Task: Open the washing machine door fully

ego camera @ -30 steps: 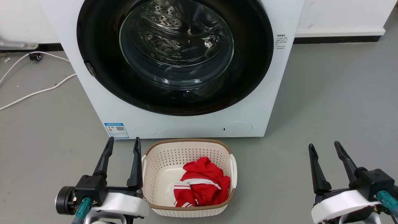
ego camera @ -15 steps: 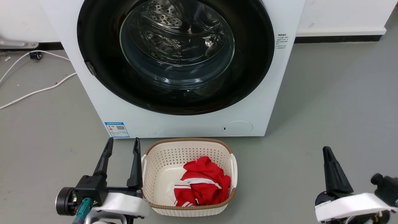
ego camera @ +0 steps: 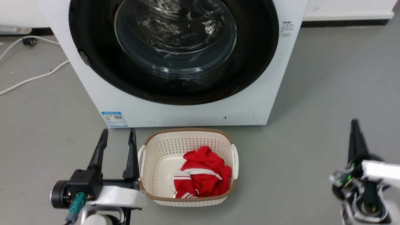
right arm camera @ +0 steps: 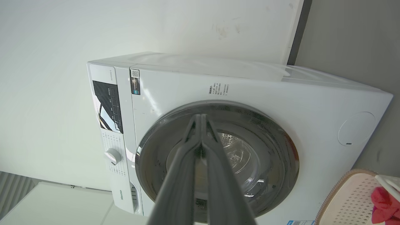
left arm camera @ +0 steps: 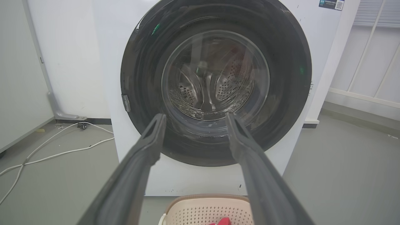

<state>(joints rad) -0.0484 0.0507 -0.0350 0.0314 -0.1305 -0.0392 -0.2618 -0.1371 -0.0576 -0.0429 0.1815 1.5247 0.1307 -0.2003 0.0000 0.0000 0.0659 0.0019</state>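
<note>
Grey smooth floor (ego camera: 328,78) all round the cream basket (ego camera: 187,140). White wall (ego camera: 343,7) well behind the basket, black skirting strip (ego camera: 343,22) along its foot. White cable (ego camera: 34,77) loops over the floor to the basket's far left. White barred panel (left arm camera: 375,62) behind and right of the basket. Light flat, shadows soft.

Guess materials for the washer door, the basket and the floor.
Round glossy black washing machine door: likely glass bowl in gloss plastic ring; clear, mirror-like reflections. Cream perforated laundry basket: moulded plastic, matte; brown woven-look rim. Grey floor: smooth, low sheen, possibly vinyl or coated concrete.
</note>
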